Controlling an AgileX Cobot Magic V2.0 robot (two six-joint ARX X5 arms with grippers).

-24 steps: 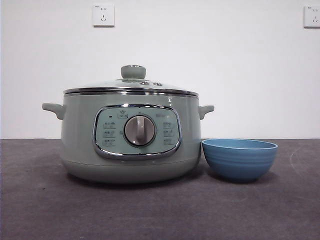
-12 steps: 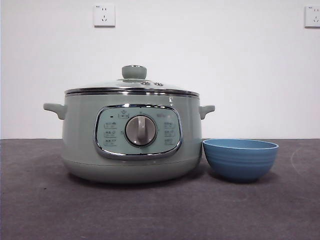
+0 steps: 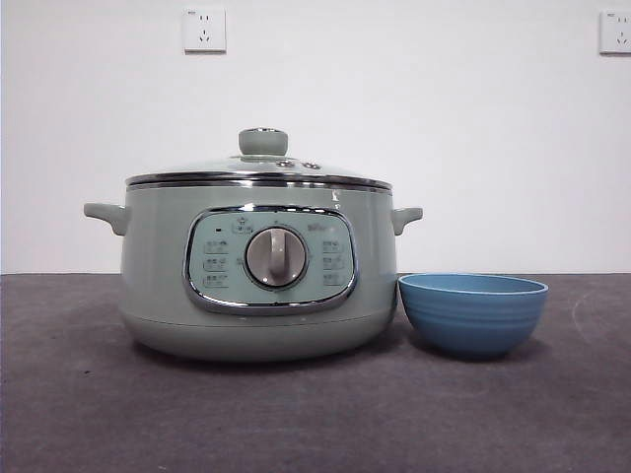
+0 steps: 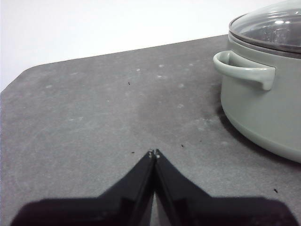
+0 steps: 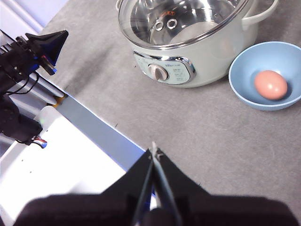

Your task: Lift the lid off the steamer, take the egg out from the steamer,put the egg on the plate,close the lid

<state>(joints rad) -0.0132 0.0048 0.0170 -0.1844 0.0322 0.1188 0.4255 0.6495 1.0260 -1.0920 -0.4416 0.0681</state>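
Nothing has shifted since the earlier frames: the lid [image 3: 258, 168] sits closed on the steamer [image 3: 258, 266], and the plate [image 3: 472, 312] stands just beside the steamer. Seen from the right wrist, the egg [image 5: 271, 84] lies in the plate. Both the left gripper [image 4: 154, 154] and the right gripper [image 5: 154, 153] are clenched empty, away from the steamer.

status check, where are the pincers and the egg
Left pincer and right pincer both shut, empty, clear of the steamer. Egg in the plate. Lid on. Nothing in the way.
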